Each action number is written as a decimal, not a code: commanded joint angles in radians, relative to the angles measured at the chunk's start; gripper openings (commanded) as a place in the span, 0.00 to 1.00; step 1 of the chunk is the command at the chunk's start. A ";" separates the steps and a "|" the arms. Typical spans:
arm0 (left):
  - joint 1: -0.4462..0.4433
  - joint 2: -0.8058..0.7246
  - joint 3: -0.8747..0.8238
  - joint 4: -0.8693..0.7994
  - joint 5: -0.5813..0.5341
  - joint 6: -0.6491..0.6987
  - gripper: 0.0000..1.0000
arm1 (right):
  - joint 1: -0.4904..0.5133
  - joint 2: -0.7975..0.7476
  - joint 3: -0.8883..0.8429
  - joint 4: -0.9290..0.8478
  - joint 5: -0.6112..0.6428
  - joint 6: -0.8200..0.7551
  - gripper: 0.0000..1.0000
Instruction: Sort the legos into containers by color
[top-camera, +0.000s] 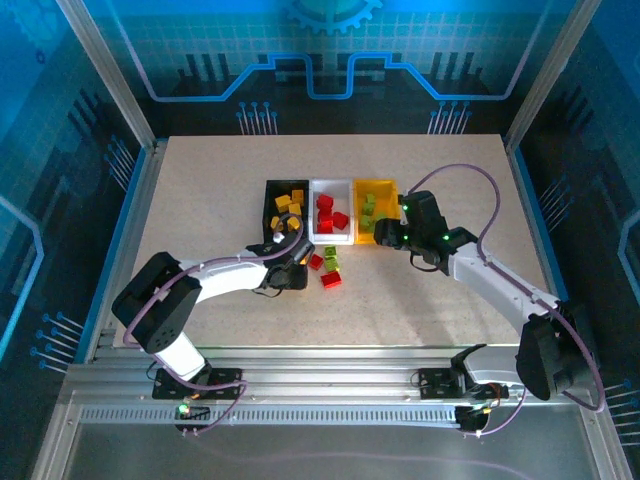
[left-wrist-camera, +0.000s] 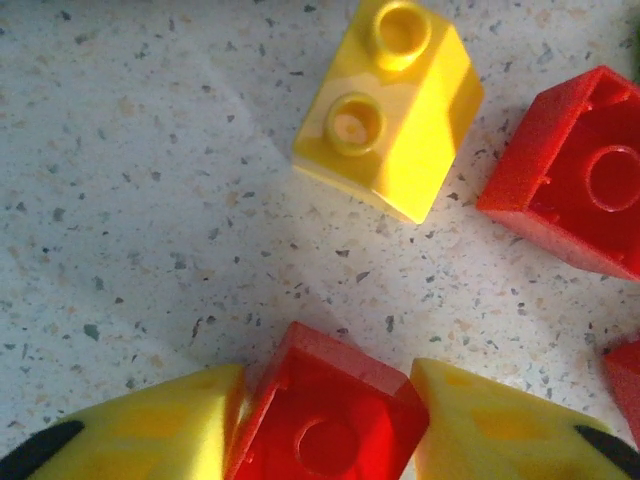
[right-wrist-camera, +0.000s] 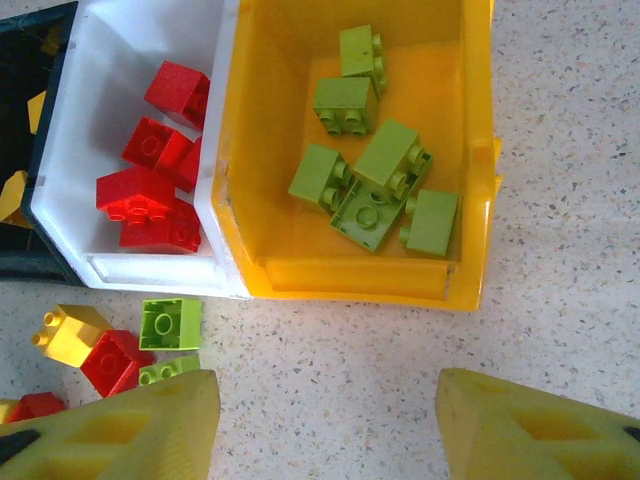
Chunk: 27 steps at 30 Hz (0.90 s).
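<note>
Stretched low and forward from the near-left corner, with the left gripper (top-camera: 293, 272) down on the table (top-camera: 200, 200), just in front of the black bin (right-wrist-camera: 150, 270). Clamped there on a red brick (left-wrist-camera: 328, 410), with the yellow fingers (left-wrist-camera: 150, 425) pressed against both of its sides. Reached in from the near-right with a bent elbow, the right gripper (right-wrist-camera: 330, 420) hovering right of the white bin, before the yellow bin (right-wrist-camera: 240, 150). Spread wide, with nothing between the fingers. Three bins in one row: black bin (top-camera: 270, 210) to the left of the white bin, yellow to its right. In the yellow bin, six green bricks (right-wrist-camera: 345, 105). In the white bin, at least four red bricks (right-wrist-camera: 178, 90), heaped too closely for a sure count. In the black bin, several yellow bricks (top-camera: 285, 205), too small to number. Loose just in front of the white bin: one yellow brick (right-wrist-camera: 65, 335), two green (right-wrist-camera: 170, 322), and two more red (top-camera: 331, 279) besides the held one.
</note>
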<state>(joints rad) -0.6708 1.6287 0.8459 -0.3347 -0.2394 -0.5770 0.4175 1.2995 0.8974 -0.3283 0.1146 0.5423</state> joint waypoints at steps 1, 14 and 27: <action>-0.007 -0.050 -0.022 -0.022 -0.011 0.000 0.39 | -0.014 -0.017 -0.008 0.006 -0.003 0.013 0.61; 0.010 0.027 0.421 -0.094 0.002 0.110 0.38 | -0.017 -0.021 -0.044 0.007 0.011 0.045 0.61; 0.103 0.495 0.948 -0.204 -0.028 0.133 0.48 | -0.019 -0.097 -0.085 -0.037 -0.009 0.068 0.61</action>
<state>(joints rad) -0.5777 2.0998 1.7134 -0.4690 -0.2481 -0.4633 0.4110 1.2366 0.8303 -0.3458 0.1150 0.5884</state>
